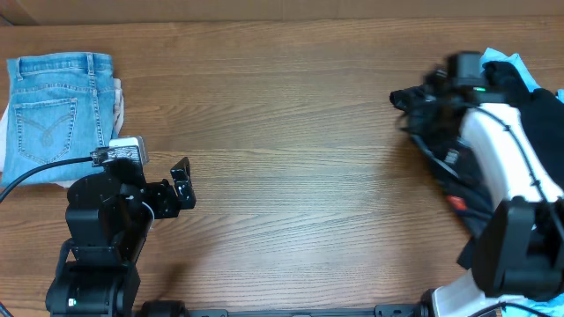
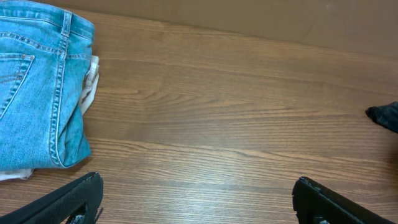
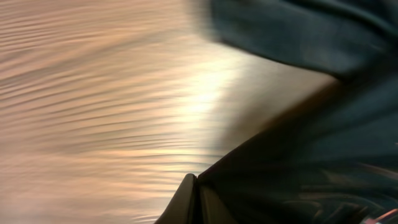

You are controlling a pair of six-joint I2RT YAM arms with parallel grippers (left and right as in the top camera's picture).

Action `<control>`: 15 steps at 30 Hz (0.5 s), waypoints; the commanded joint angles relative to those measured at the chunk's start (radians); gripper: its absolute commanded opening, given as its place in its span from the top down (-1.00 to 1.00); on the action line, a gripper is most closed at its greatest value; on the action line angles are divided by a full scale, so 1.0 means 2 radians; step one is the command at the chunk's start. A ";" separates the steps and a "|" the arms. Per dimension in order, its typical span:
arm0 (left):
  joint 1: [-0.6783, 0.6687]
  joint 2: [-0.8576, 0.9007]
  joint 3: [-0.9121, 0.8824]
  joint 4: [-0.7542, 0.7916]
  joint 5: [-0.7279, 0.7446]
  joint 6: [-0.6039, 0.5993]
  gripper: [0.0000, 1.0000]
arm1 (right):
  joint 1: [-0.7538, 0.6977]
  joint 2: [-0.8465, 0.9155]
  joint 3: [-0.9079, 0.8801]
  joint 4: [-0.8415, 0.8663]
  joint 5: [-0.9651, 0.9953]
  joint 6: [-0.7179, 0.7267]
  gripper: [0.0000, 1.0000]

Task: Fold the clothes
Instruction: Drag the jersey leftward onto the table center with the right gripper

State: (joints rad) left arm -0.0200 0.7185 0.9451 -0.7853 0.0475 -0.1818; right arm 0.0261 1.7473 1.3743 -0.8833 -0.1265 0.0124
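The black jersey (image 1: 438, 145) hangs bunched at the right of the table, with a small orange mark low on it. My right gripper (image 1: 412, 99) is raised and blurred there, shut on its dark cloth. In the right wrist view the black jersey (image 3: 311, 155) fills the right side, pressed against my right gripper's finger (image 3: 196, 199). My left gripper (image 1: 182, 182) is open and empty above bare wood at the front left, far from the jersey. In the left wrist view my left gripper's fingers (image 2: 198, 198) are spread wide, and a dark tip (image 2: 385, 116) of cloth or gripper shows at the right edge.
Folded light-blue denim jeans (image 1: 57, 106) lie on a pale garment at the back left, and they also show in the left wrist view (image 2: 37, 87). A light-blue garment (image 1: 518, 67) lies at the back right behind the right arm. The wooden table (image 1: 291, 132) lies between the arms.
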 commanded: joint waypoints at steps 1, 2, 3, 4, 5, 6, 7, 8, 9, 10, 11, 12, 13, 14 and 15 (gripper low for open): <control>-0.003 0.001 0.014 0.004 -0.007 -0.003 -1.00 | 0.080 -0.011 0.008 -0.001 -0.028 -0.006 0.92; -0.003 0.001 0.014 0.004 -0.007 -0.003 -0.99 | 0.107 -0.010 0.008 0.006 -0.027 -0.006 0.92; -0.003 0.001 0.014 0.006 -0.007 -0.003 -1.00 | 0.127 -0.010 0.008 0.013 -0.027 -0.006 0.92; -0.003 0.001 0.014 0.007 -0.007 -0.003 -1.00 | 0.153 -0.010 0.007 0.027 -0.027 -0.004 0.92; -0.003 0.001 0.014 0.009 -0.007 -0.003 -0.99 | 0.175 -0.010 0.007 0.040 -0.027 -0.004 0.92; -0.003 0.001 0.014 0.011 -0.007 -0.003 -1.00 | 0.199 -0.010 0.007 0.057 -0.027 -0.004 0.92; -0.003 0.001 0.014 0.013 -0.007 -0.003 -1.00 | 0.218 -0.009 0.007 0.074 -0.027 -0.004 0.92; -0.003 0.001 0.014 0.014 -0.007 -0.003 -1.00 | 0.235 -0.009 0.007 0.091 -0.024 -0.004 0.92; -0.003 0.001 0.014 0.015 -0.007 -0.003 -1.00 | 0.251 -0.009 0.007 0.110 -0.019 -0.004 0.92; -0.003 0.001 0.014 0.015 -0.007 -0.003 -1.00 | 0.265 -0.009 0.007 0.128 -0.014 -0.004 0.92; -0.003 0.001 0.014 0.015 -0.007 -0.003 -0.99 | 0.278 -0.009 0.007 0.150 -0.009 -0.004 0.92; -0.003 0.001 0.014 0.015 -0.007 -0.003 -1.00 | 0.290 -0.009 0.007 0.172 -0.002 -0.004 0.92; -0.003 0.001 0.014 0.015 -0.007 -0.003 -1.00 | 0.296 -0.009 0.007 0.188 0.003 -0.004 0.92; -0.003 0.002 0.014 0.015 -0.007 -0.003 -1.00 | 0.303 -0.009 0.007 0.208 0.007 -0.004 0.92; -0.003 0.003 0.014 0.016 -0.007 -0.003 -0.99 | 0.307 -0.009 0.007 0.228 0.011 -0.004 0.92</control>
State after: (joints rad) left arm -0.0200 0.7185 0.9451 -0.7620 0.0475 -0.1818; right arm 0.6266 1.7401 1.3781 -0.4843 -0.1406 0.0063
